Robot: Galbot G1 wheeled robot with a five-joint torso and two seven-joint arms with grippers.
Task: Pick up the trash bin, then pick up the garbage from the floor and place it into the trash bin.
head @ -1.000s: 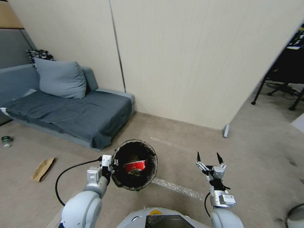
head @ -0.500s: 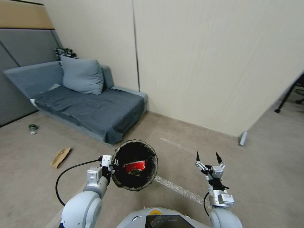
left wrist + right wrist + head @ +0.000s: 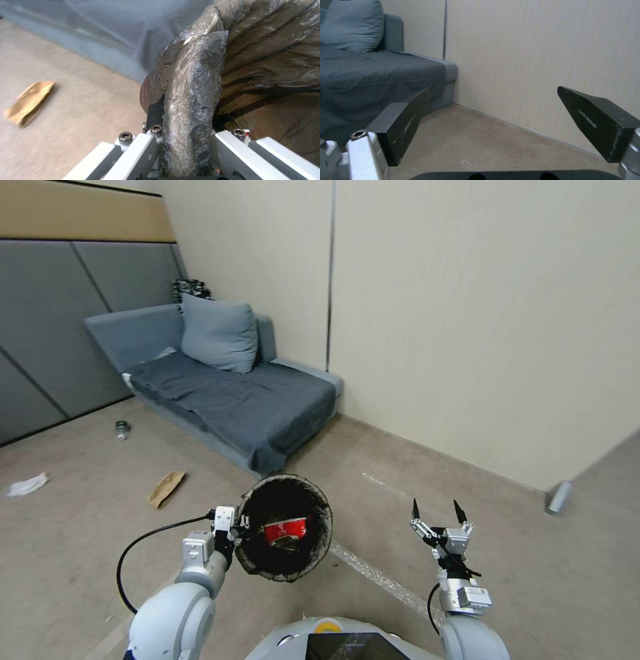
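Crinkled glossy plastic liner (image 3: 196,82); matt brown paper bag (image 3: 166,489); soft cloth sofa (image 3: 233,400).

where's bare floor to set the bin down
Bare carpet lies between the sofa and the right gripper, along the wall. Left of the bin is busier: paper bag, tissue, small can.

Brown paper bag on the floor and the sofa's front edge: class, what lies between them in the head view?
Only bare carpet separates the brown paper bag from the sofa in the head view.
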